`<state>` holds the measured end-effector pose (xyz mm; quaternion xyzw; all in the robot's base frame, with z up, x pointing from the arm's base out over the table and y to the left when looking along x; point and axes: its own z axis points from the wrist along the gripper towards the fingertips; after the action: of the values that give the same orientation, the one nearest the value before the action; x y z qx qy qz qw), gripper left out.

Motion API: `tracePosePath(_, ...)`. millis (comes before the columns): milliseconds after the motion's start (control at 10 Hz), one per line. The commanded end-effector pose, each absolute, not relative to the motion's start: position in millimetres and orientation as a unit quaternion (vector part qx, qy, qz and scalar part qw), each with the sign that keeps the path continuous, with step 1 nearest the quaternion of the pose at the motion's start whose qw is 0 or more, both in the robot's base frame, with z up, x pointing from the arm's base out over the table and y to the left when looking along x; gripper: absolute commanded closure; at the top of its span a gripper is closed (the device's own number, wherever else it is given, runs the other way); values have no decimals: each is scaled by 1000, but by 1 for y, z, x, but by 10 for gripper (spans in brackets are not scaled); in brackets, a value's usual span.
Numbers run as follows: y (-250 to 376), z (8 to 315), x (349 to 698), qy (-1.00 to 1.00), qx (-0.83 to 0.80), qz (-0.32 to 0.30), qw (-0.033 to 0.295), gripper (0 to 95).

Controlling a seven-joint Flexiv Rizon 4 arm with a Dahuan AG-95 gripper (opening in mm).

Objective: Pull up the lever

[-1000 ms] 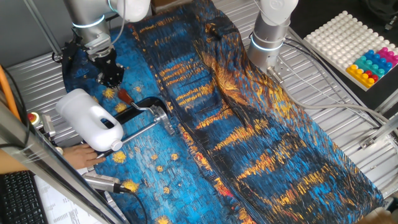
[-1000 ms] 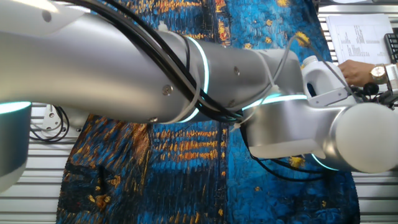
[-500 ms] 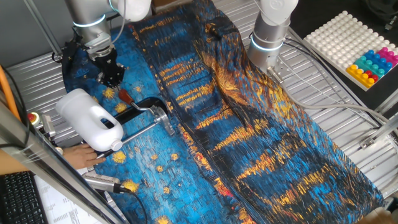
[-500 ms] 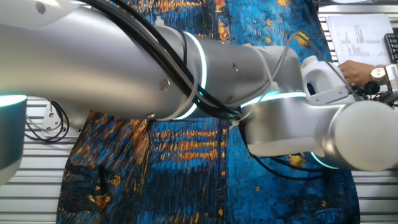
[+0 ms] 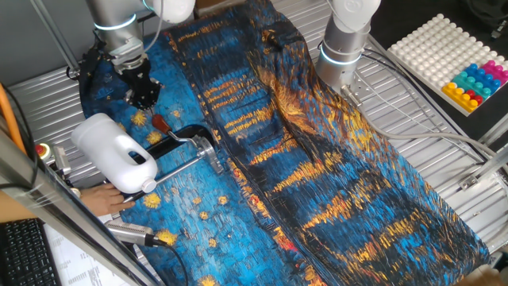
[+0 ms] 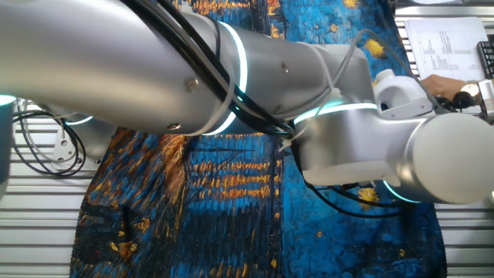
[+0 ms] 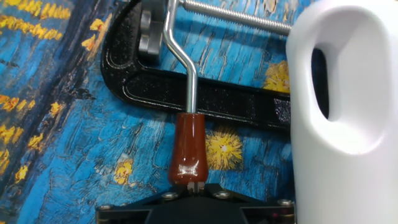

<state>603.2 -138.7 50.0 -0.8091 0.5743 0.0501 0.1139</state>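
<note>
The lever [image 5: 159, 122] is a thin bent bar with a dark red sleeve, part of a black-and-silver clamp [image 5: 186, 133] lying on the blue patterned cloth. In the hand view the red sleeve [image 7: 188, 149] points toward me and its bar runs up to the clamp's black frame [image 7: 217, 99]. My gripper [image 5: 144, 98] hovers just behind and above the sleeve's end. Its fingertips [image 7: 194, 185] are closed together, right at the sleeve's tip, holding nothing. In the other fixed view my arm hides the lever.
A big white jug [image 5: 115, 151] lies beside the clamp, close on the right in the hand view [image 7: 342, 93]. The clamp's long silver rod [image 5: 178, 168] runs under it. A person's hand [image 5: 107, 199] rests near the jug. A second arm's base [image 5: 343, 48] and a peg tray [image 5: 464, 59] stand far right.
My arm has shifted slightly and the gripper has moved a little up and back from the lever. The lever and clamp have not moved.
</note>
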Motion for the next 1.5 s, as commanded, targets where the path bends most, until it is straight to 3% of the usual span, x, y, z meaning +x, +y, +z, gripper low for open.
tracePosePath(100, -146, 53, 607, 558, -820, 59, 114, 950)
tracePosePath(900, -147, 18, 599, 544, -826, 66, 131, 950)
tracePosePath(1500, -142, 34, 596, 589, -794, 34, 144, 950)
